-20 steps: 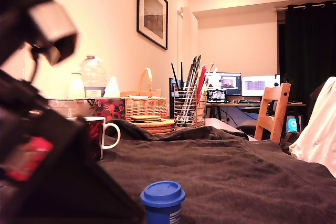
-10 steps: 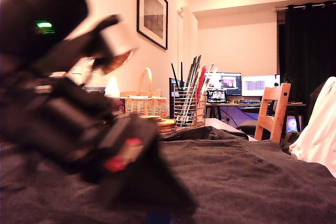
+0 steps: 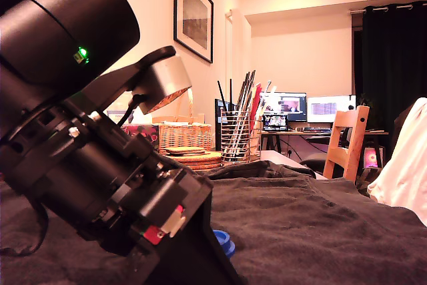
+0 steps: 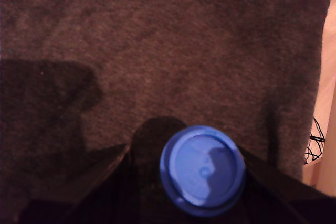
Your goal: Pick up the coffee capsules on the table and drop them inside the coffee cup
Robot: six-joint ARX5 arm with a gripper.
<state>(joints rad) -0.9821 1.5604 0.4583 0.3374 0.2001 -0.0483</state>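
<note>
From the exterior view I see my arm (image 3: 87, 145) filling the near left of the scene, a black housing with a small green light lit on it and a red-and-white tag low down that I cannot read. Just past its lower edge a sliver of the blue coffee capsule (image 3: 223, 241) peeks out on the table (image 3: 320, 225), which is draped in dark fuzzy cloth. The coffee cup is hidden behind the arm. Farther back, near the wall, stand a wicker basket (image 3: 180, 135), a stack of round mats (image 3: 190, 158) and a wire-mesh utensil holder (image 3: 237, 135) full of long tools; at the far right of this view are a wooden chair (image 3: 347, 141) and a desk with lit monitors (image 3: 303, 108), whose screens are too small to read. A framed picture (image 3: 193, 15) hangs on the wall. In the wrist view the blue capsule (image 4: 202, 170) is seen from above, its round top bearing no writing I can make out. It sits between the two dark fingers (image 4: 94, 182) of the end effector (image 4: 184, 190), which are spread wide; whether they touch the capsule I cannot tell. The cloth edge shows nearby.
</note>
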